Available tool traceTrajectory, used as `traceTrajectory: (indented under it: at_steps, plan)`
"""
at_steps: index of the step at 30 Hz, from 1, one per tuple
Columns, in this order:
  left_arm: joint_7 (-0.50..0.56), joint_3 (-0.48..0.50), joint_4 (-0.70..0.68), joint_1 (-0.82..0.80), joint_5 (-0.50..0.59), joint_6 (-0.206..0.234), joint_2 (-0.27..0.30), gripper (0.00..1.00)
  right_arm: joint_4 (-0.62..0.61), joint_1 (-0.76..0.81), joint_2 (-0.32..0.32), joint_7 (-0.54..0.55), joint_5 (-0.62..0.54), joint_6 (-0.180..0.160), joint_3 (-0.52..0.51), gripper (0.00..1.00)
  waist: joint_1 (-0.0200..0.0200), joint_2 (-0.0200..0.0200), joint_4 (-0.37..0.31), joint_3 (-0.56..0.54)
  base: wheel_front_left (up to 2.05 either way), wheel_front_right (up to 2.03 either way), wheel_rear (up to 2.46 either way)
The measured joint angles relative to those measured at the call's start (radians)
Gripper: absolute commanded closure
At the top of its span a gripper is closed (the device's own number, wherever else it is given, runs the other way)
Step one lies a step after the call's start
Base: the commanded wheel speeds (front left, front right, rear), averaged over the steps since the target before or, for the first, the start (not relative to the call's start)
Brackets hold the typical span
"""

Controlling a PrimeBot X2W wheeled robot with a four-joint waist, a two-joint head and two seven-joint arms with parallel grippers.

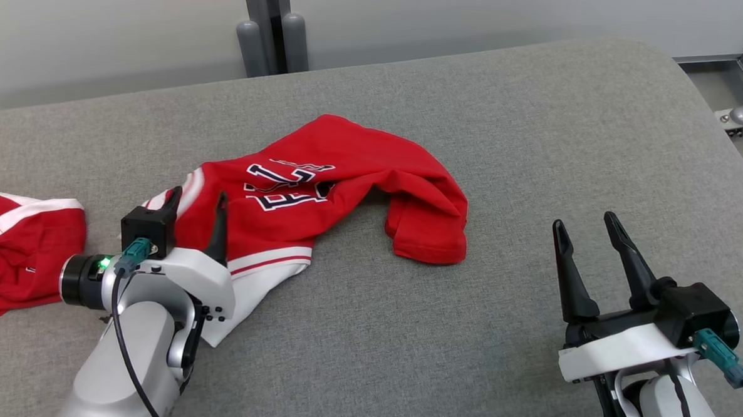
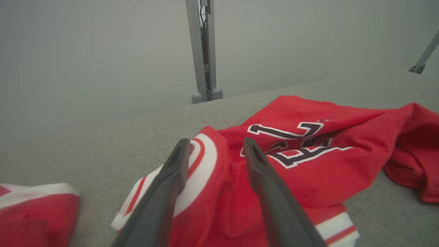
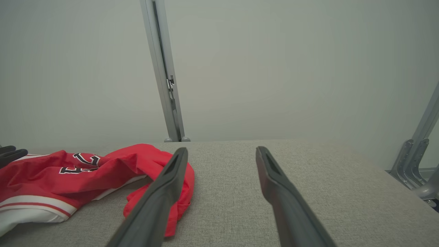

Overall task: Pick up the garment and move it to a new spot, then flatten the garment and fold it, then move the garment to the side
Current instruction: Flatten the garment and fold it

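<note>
The crumpled red jersey with white trim (image 1: 322, 187) lies on the grey padded worktop (image 1: 466, 338). The left pincer (image 1: 200, 193) hovers parted over it and the right pincer (image 1: 583, 219) stands wide; both are empty. Flattening looks next: pinch opposite edges.

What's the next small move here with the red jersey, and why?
Probably swing the open right gripper left to the bunched end of the jersey: it lies crumpled on the grey table, and the left gripper stands open over its other end.
</note>
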Motion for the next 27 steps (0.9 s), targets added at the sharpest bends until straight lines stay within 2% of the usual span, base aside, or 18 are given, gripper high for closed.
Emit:
traceTrajectory:
  at_steps: [7,14,21,27]
  plan:
    - [-0.046,0.014,0.012,-0.022,-0.007,-0.002,-0.027,0.0,0.001,0.0,0.0,0.0,0.0,0.0,-0.014,0.0,0.0,0.0,0.002,0.004,0.0,0.0,0.0]
    - [-0.057,0.052,-0.152,-0.003,0.003,-0.019,-0.056,0.0,0.005,0.001,0.0,0.0,-0.016,0.0,-0.038,0.0,0.0,0.0,0.04,-0.022,0.0,0.0,0.0]
    - [-0.057,0.105,-0.333,0.139,0.027,-0.036,-0.083,0.0,0.016,0.015,0.0,0.0,-0.036,0.0,-0.044,0.0,0.0,0.0,0.087,-0.065,0.0,0.0,0.0]
    - [-0.058,0.139,-0.392,0.301,0.045,-0.04,-0.103,0.0,0.025,0.03,0.0,0.0,-0.046,0.0,-0.042,0.0,0.0,0.0,0.125,-0.109,0.0,0.0,0.0]
